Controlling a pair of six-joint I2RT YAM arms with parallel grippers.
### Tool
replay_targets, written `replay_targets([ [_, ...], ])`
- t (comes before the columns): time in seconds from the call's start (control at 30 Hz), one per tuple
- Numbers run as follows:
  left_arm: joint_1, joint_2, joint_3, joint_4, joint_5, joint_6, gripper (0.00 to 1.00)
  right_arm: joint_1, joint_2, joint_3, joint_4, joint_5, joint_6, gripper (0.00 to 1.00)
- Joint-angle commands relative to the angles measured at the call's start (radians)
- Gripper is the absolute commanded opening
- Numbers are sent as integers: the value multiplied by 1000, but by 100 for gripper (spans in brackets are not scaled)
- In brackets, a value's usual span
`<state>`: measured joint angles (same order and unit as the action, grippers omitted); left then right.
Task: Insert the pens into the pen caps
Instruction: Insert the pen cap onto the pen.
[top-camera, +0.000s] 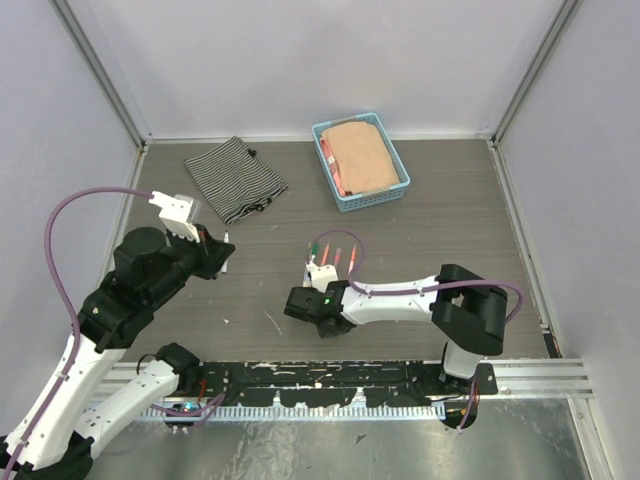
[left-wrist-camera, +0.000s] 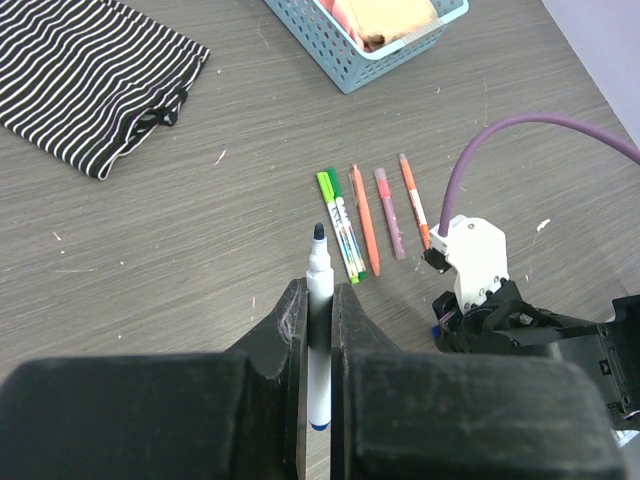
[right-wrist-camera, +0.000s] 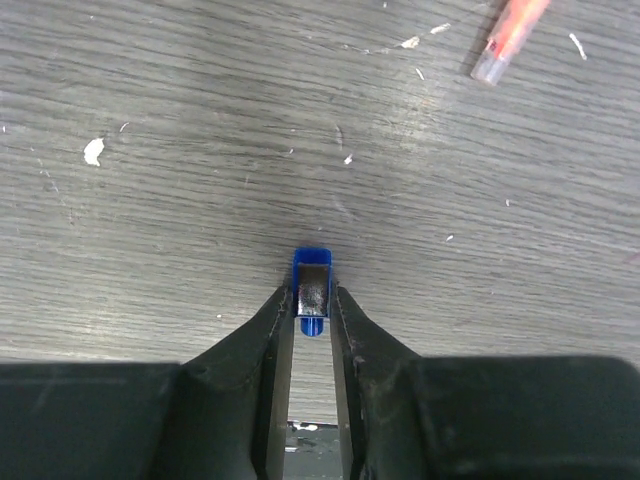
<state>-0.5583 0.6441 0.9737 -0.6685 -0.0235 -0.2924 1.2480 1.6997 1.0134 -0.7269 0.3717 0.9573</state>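
Observation:
A white pen (left-wrist-camera: 320, 272) with a blue rear end and a bare dark tip is clamped in my left gripper (left-wrist-camera: 318, 298), tip pointing away. It hangs over the table's left side (top-camera: 222, 255). My right gripper (right-wrist-camera: 311, 302) is slightly open around a small dark blue pen cap (right-wrist-camera: 311, 264), down at the table surface (top-camera: 303, 303). Several more pens lie side by side on the table: two green ones (left-wrist-camera: 340, 225), an orange one (left-wrist-camera: 365, 220), a pink one (left-wrist-camera: 390, 213) and an orange-and-white one (left-wrist-camera: 414, 200). They lie just beyond the right gripper (top-camera: 335, 255).
A black-and-white striped cloth (top-camera: 235, 178) lies at the back left. A light blue basket (top-camera: 398, 190) holding peach fabric stands at the back centre. A purple cable (top-camera: 90, 200) loops over the left arm, and another (left-wrist-camera: 500, 135) arcs over the right wrist.

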Motion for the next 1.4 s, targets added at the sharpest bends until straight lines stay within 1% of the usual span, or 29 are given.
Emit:
replay_targets([
  [0.0,3,-4,-8,45,9,-2,0,1,-25,-14,34,-15,-68,30],
  [0.17,3,-4,-9,46,6,-1,0,-14,-10,-21,40,-12,-39,37],
  [0.23,3,-3,-9,46,7,1,0,-19,-11,-29,55,-18,-34,38],
  [0.4,3,-4,-9,44,5,1,0,-36,-27,-48,86,-36,-28,38],
  [0.53,3,-4,-9,44,5,1,0,-50,-37,-72,115,-66,-26,35],
  [0.67,3,-3,-8,44,6,1,0,-56,-40,-97,125,-84,-18,30],
  [0.8,3,3,-10,50,12,-1,0,-61,-53,-116,138,-76,-22,17],
  [0.87,3,18,-9,55,13,-10,0,-61,-82,-112,139,-55,-34,8],
  [0.97,3,63,16,33,51,-20,0,-61,-172,-108,151,-3,-73,1],
  [1.1,2,108,21,36,96,-39,0,-61,-303,-92,167,93,-153,0],
  [1.23,3,122,-2,88,136,-60,0,-61,-408,-62,225,179,-256,0],
  [1.3,3,126,-16,125,154,-62,0,-61,-456,-55,293,190,-326,0],
  [1.37,3,137,-23,147,157,-66,0,-70,-527,-93,438,137,-432,0],
])
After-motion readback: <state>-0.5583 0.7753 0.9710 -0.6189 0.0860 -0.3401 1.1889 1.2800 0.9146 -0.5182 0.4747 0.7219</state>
